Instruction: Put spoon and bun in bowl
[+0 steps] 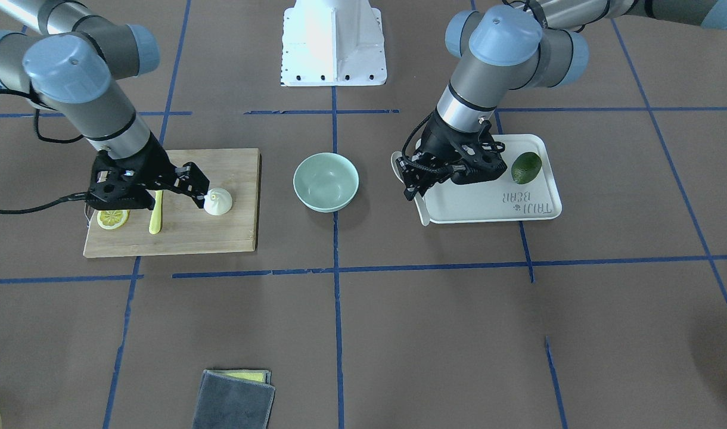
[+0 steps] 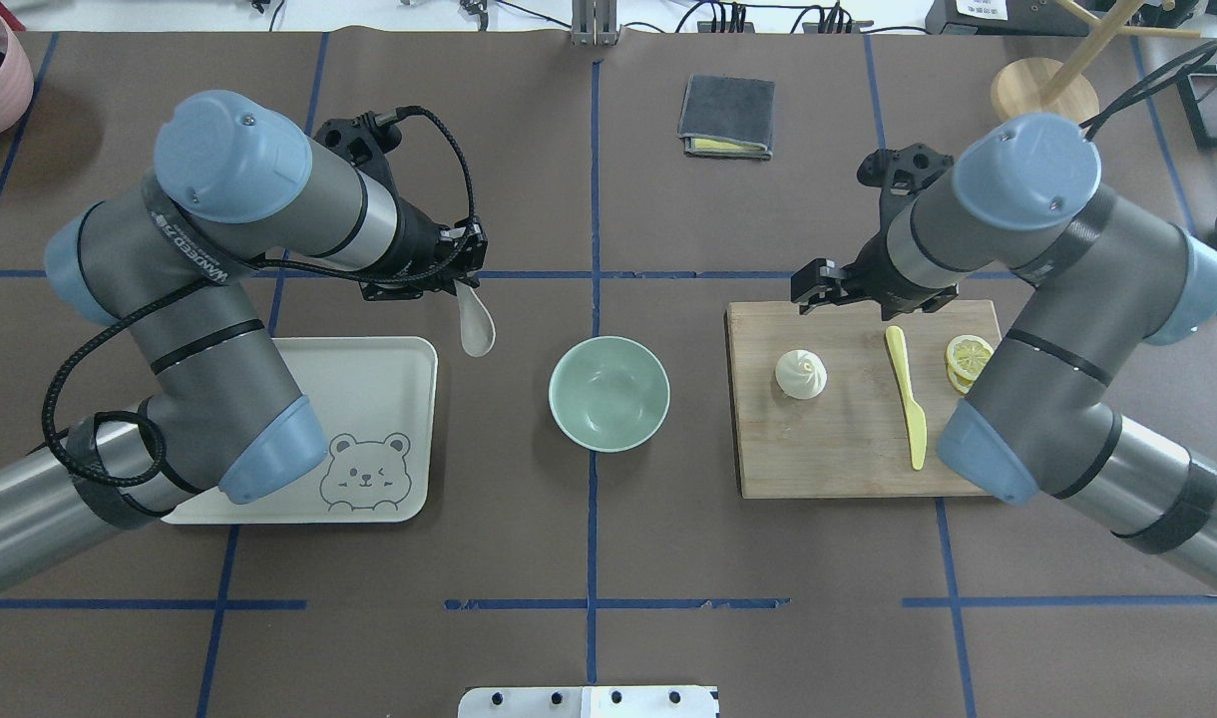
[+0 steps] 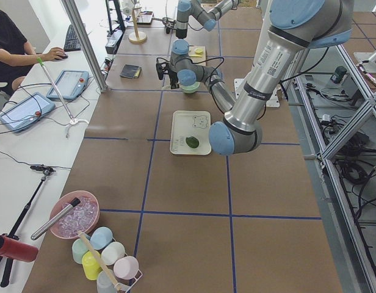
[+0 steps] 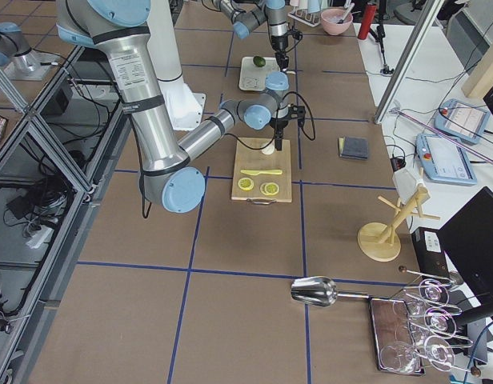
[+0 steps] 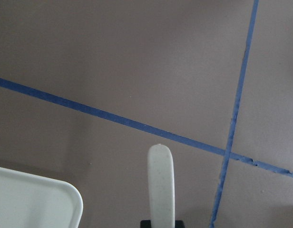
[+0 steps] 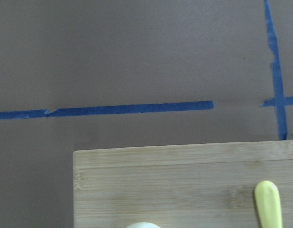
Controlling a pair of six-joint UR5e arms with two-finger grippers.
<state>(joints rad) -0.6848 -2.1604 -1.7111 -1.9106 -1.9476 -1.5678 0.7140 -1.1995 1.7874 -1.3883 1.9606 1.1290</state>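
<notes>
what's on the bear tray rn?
One dark green fruit, near a corner of the tray. In the front view the left gripper, holding the spoon, covers part of the tray. In the overhead view the left arm hides the fruit.

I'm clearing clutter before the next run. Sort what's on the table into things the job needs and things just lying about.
Needed for the job:
spoon, held in the left gripper
bun
bowl

Just lying about:
tray
avocado
cutting board
yellow knife
lemon slices
grey cloth
</notes>
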